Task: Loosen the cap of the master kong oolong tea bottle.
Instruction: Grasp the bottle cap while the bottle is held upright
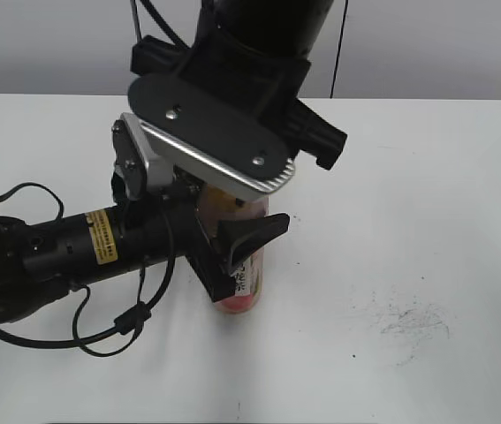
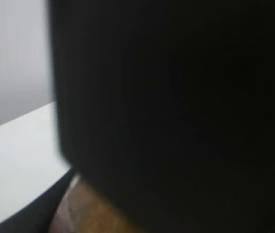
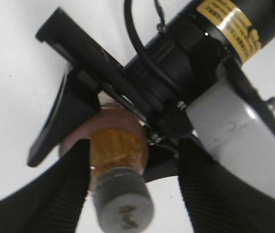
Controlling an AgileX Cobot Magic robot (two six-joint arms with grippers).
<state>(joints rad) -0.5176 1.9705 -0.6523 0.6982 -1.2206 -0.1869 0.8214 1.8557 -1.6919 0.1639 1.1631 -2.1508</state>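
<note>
**Mia:** Where is the master kong oolong tea bottle [image 1: 248, 265]?

**Ben:** It stands up on the white bench [image 1: 427, 221], about in the middle between the left and right edges and a bit nearer the front edge than the back edge. You can only see parts of it from the outside, because both arms are in the way.

**Mia:** Who is holding it?

**Ben:** The left gripper [image 1: 232, 247] comes in from the left edge and has the bottle between its black fingers, down on the body. It looks closed on it, so the bottle can't spin.

**Mia:** And the cap [image 3: 122, 204]?

**Ben:** It's the grey ribbed one on top, and it looks like it is still on the neck. The right gripper [image 3: 132, 194] hangs right over it. Its two black pads are wide open, one on each side of the cap, and they are not touching it.

**Mia:** So what step is this?

**Ben:** I think it's the bit just before the next grab. The bottle is held, and the twist has started.

**Mia:** What comes next?

**Ben:** The right claw should close on the cap only, not on the neck, then turn. The left one must hold tight, or the whole bottle may turn too.

**Mia:** What does the left camera show?

**Ben:** Mostly black, with some amber at the bottom.
</note>
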